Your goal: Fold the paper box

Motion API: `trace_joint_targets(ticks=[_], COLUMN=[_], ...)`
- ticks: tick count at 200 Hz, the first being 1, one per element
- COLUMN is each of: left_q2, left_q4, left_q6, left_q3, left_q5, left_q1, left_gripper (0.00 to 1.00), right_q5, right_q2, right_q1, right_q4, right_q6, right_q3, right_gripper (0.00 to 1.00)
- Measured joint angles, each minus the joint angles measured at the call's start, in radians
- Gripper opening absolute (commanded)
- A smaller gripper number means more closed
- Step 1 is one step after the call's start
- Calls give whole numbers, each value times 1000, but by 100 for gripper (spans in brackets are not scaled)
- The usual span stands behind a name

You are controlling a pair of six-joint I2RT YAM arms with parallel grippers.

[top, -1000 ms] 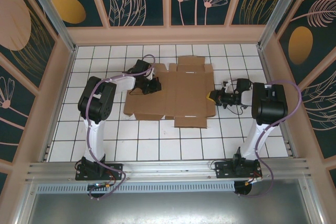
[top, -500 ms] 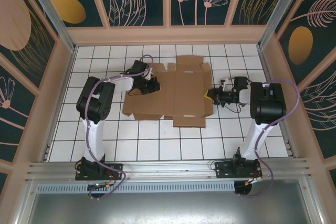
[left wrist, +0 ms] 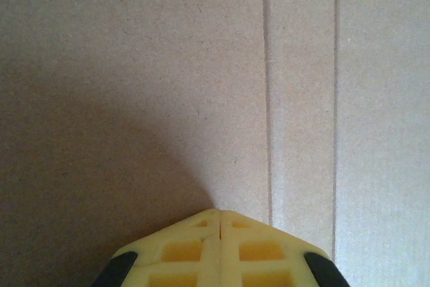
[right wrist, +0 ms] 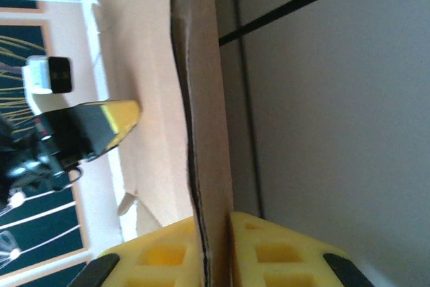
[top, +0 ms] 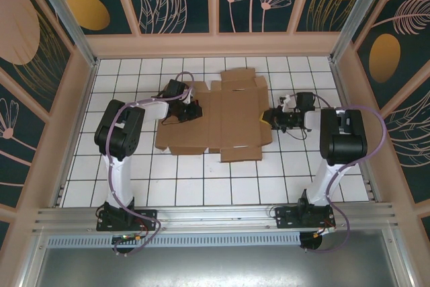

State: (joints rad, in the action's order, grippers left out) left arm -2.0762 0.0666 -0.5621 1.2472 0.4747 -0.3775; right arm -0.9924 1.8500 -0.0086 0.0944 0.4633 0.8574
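I see the paper box lying as a flat sheet on the tiled table, the left gripper down on its left panel with jaws pressed together, and the right gripper at its right edge, jaws pinching that cardboard edge.

A brown paper box is seen spread flat, flaps out, on the white tiled table. The left gripper is placed over its left panel, and the right gripper is set against its right edge.
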Motion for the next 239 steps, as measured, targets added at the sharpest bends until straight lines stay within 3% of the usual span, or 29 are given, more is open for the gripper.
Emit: trace_joint_targets(ticks=[59,77,114,159,184,239], left_q2=[13,17,32,67,88,93], left_q4=[-2,-14,-40,-69,-77,-123], left_q6=[1,0,-7,-40,-77,-212], left_q3=[-21,-32,-63,-115,-139,-167], left_q5=[5,11,16,8,-14,40], left_q1=[-8,-8,-11,-42,-90,-193], left_gripper=[0,0,0,0,0,0], right_q5=[-132,-122,-42,122,292,667], right_q2=[-19,-19,-65,-146,-148,-191], right_q1=[29,31,37,84,128,260], right_q4=[89,73,-20,-390,-600,-848], right_q6=[66,47,-23,-147,-214,-253], right_q3=[-117,-119,-109,85,209,451], right_gripper=[15,14,2,0,0,8])
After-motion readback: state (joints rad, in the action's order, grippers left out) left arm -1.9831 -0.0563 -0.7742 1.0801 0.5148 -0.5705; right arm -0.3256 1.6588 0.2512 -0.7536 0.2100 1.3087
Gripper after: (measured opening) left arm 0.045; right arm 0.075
